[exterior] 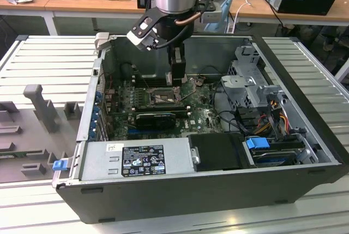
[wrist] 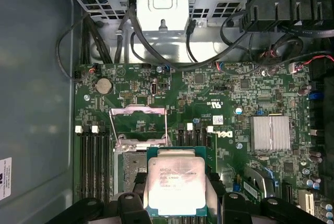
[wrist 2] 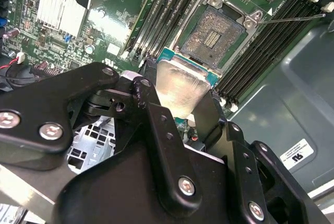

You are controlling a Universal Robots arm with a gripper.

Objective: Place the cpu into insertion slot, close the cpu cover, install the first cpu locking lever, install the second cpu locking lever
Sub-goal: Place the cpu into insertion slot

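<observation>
Gripper point(wrist 2: 178, 96) clamps the cpu point(wrist: 175, 185) over the open socket point(wrist 2: 214, 36).
Best to square its edges to the socket, keep it level, lower gently.

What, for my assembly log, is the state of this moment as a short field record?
gripper: black two-finger gripper, shut on the chip
cpu: small flat square chip with silvery metal top, held aloft, not seated
socket: square insertion slot, contacts bare
cpu cover: thin silvery metal frame, swung open
setting: open black computer case
</observation>
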